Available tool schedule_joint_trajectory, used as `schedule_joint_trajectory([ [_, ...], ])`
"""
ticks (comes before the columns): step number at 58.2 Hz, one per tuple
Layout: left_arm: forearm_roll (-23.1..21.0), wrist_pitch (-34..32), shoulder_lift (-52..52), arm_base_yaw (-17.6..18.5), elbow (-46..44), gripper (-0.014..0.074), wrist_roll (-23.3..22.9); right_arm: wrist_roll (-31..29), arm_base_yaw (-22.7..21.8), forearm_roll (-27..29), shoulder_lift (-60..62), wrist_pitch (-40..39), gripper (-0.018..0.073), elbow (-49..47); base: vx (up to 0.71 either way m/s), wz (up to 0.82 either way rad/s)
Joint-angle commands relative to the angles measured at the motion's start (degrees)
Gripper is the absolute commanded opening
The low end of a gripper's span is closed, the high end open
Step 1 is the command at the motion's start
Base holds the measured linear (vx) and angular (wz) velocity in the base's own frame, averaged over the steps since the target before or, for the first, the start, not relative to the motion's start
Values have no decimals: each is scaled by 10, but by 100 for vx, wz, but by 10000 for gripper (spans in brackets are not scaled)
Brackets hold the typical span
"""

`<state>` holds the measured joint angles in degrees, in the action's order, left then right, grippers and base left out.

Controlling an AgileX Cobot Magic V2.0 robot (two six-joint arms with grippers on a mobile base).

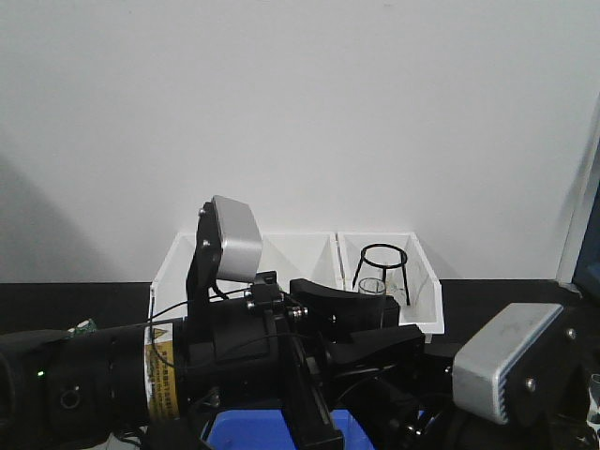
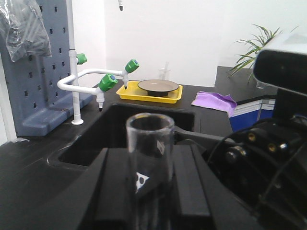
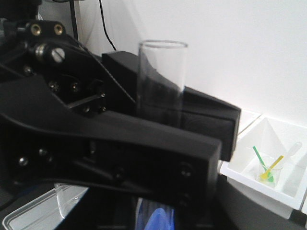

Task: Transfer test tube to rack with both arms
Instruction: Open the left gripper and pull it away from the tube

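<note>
While the test tube (image 3: 161, 76) stands upright in the left claw (image 2: 147, 155), pinched between its two black jaws with the open rim up, the job looks only part done. The jaws sit narrow, pressing on the glass from both sides. The tube is off the table, in the air in front of the white bins (image 1: 281, 246), and the left wrist view shows the sink (image 2: 96, 134) beyond it.

The right arm (image 1: 506, 361) is close in on the right, its grey casing near the left claw. I read this as the two arms meeting for the hand-over. The right claw itself is lost among the black parts around the tube, and it is set to close, but I cannot tell whether it touches the glass at all.

What seems done is that the tube is lifted and held at the meeting place. What is left, as I judge it, is for the right claw to take a firm hold, the left one to let go, and the tube to go down into a hole of the rack. The rack shows in none of the views, so how far off it lies cannot be told.
</note>
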<state>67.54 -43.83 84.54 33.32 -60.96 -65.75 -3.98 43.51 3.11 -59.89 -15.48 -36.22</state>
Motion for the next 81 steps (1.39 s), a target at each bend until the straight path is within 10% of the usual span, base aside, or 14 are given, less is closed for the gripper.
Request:
schedule_joint_trajectory([
  [1,-37,-20,-20,3,-20,46,-5,-4,0,-3,7,-54,-15,-19,0,0],
  [34,-37,-16,-29,3,-20,548,-2,-4,0,-3,7,-53,-13,-19,0,0],
  [68,-32,151,-171,1,-20,528,20,-4,0,-3,7,-47,-13,-19,0,0],
  [81,45,273,-214,1,4,211,4,-12,-1,-3,7,-45,-13,-19,0,0],
])
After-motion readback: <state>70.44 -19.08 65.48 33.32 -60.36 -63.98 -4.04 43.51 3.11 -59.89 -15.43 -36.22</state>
